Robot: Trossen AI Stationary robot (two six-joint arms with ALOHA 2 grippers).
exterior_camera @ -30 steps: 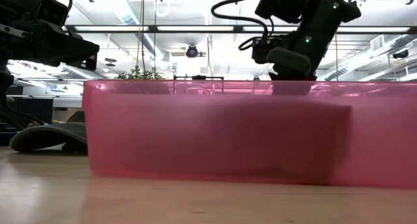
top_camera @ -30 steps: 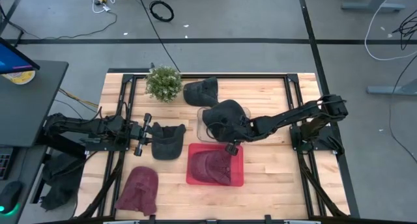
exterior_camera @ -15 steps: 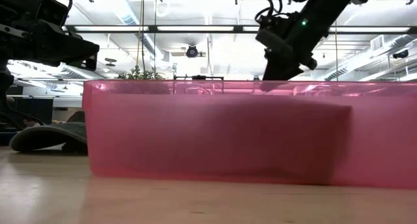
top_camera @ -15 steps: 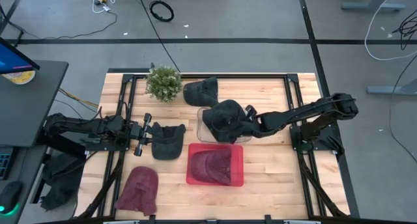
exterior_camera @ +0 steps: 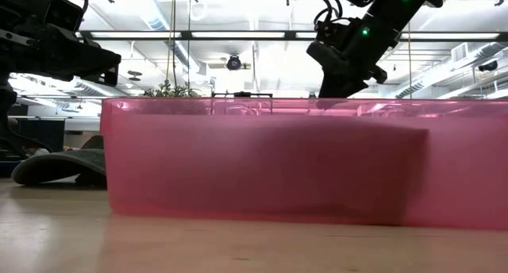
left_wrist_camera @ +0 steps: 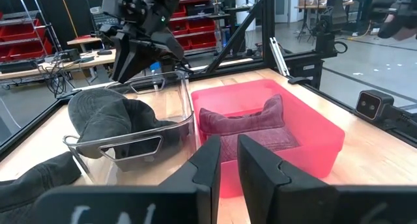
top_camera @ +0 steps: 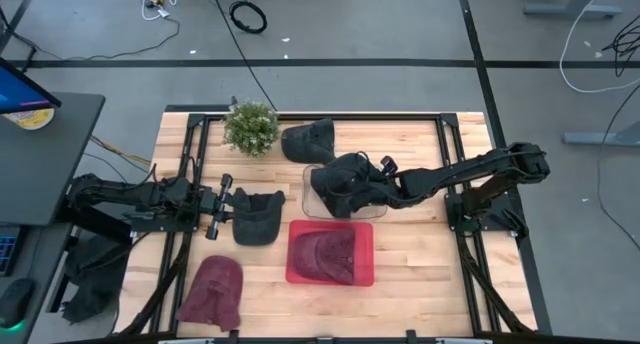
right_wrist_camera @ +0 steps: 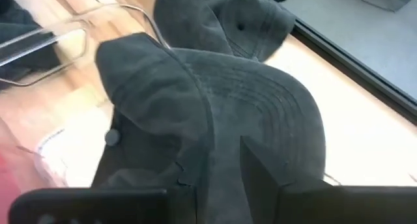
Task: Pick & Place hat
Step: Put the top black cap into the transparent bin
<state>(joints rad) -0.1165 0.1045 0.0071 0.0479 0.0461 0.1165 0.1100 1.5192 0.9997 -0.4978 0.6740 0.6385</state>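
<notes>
The dark grey hat (top_camera: 345,181) lies draped in the clear bin (top_camera: 374,212) at table centre, the right gripper (top_camera: 382,187) at its three o'clock edge, fingers narrowly parted above the fabric; it grips nothing. A maroon hat (top_camera: 322,252) already fills the red bin (top_camera: 364,274) at six o'clock; caps at nine, seven and twelve o'clock remain. The left gripper (top_camera: 222,208) waits at nine o'clock, fingers nearly together, empty.

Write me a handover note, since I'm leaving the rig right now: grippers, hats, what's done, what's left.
Right gripper: over the dark hat in the clear bin, fingers narrowly apart, gripping nothing visible.
Left gripper: waiting at the table's left, beside a dark hat, nearly closed and empty.
Done: a maroon hat lies in the red bin.
Left: another maroon hat and two other dark hats lie loose on the table.
</notes>
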